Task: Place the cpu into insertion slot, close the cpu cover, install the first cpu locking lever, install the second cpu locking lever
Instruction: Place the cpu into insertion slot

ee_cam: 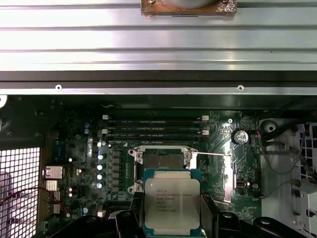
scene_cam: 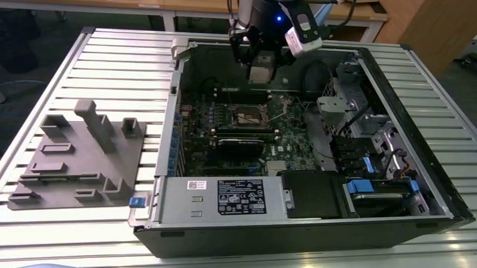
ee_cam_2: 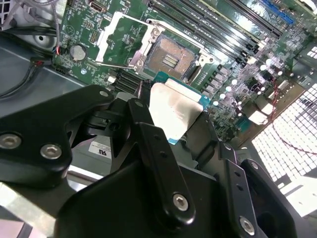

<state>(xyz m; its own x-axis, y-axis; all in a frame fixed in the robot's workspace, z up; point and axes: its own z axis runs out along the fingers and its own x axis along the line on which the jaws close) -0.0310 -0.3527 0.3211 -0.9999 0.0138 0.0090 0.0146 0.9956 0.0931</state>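
Gripper (scene_cam: 261,66) is holding the cpu (scene_cam: 261,73) up in the air over the far part of the open PC case (scene_cam: 313,229), jaws clamped on the chip's opposite edges. In the first wrist view the gripper (ee_cam: 171,218) is showing black fingers (ee_cam: 130,220) either side of the cpu (ee_cam: 172,198), silver top facing the cam, & the chip is sitting just short of the insertion slot (ee_cam: 163,161), not in it. In the second wrist view the cpu (ee_cam_2: 173,111) is hanging btwn gripper (ee_cam_2: 176,126) links, above the mobo (ee_cam_2: 233,59) & apart from the insertion slot (ee_cam_2: 171,59), which is lying bare w/ contacts showing. The cpu cover (ee_cam_2: 105,40) is standing flipped open beside the slot. A thin lever rod (ee_cam: 210,154) is sticking out sideways. A grey fixture block (scene_cam: 82,156) is resting on the slatted table (scene_cam: 111,50) at the exterior view's left.
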